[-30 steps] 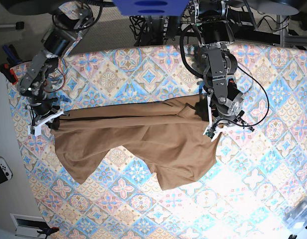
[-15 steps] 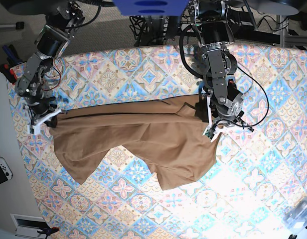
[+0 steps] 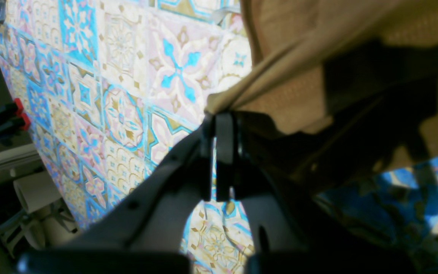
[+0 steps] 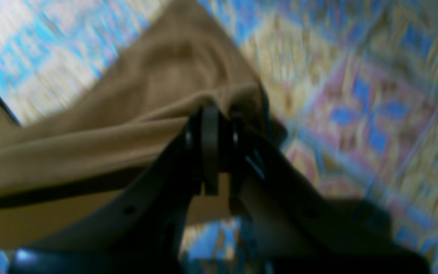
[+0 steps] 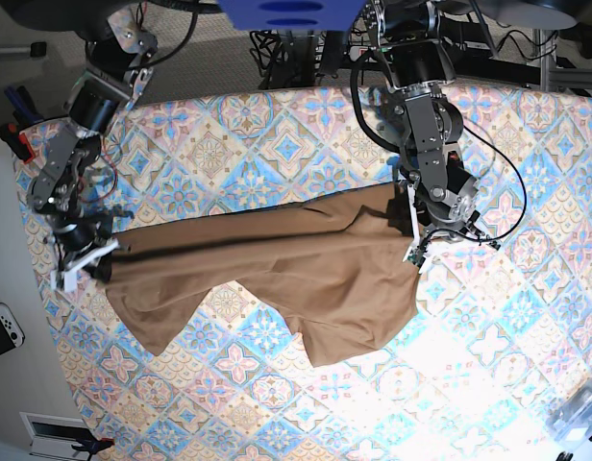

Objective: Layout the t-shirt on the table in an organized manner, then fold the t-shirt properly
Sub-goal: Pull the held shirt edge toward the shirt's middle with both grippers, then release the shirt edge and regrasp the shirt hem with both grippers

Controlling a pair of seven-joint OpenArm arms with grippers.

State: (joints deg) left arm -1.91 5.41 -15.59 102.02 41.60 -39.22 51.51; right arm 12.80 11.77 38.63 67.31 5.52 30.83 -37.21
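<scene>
Nearest the lower edge of the base view, the patterned bench (image 5: pixel 450 384) lies bare in bright light, its blue, pink and cream tiles washed pale toward the right. Above that, the tan-brown t-shirt (image 5: pixel 277 269) spreads across the middle of the bench, its lower edge hanging in two uneven lobes with a notch of tile showing between them. Its upper edge is drawn into a nearly straight, taut line running between the two arms. At the right end of that line in the base view, the left tool (image 5: pixel 414 252) is pinched tight on a corner of the t-shirt; the left wrist view shows the cloth bunched right at the closed fingertips, with the bench below. At the left end, near the bench's edge, the right tool (image 5: pixel 82 266) is likewise clamped on the fabric, and the blurred right wrist view shows a fold of cloth gathered between its narrow jaws. Farther back, both arms reach down from their mounts beyond the far edge of the bench.
</scene>
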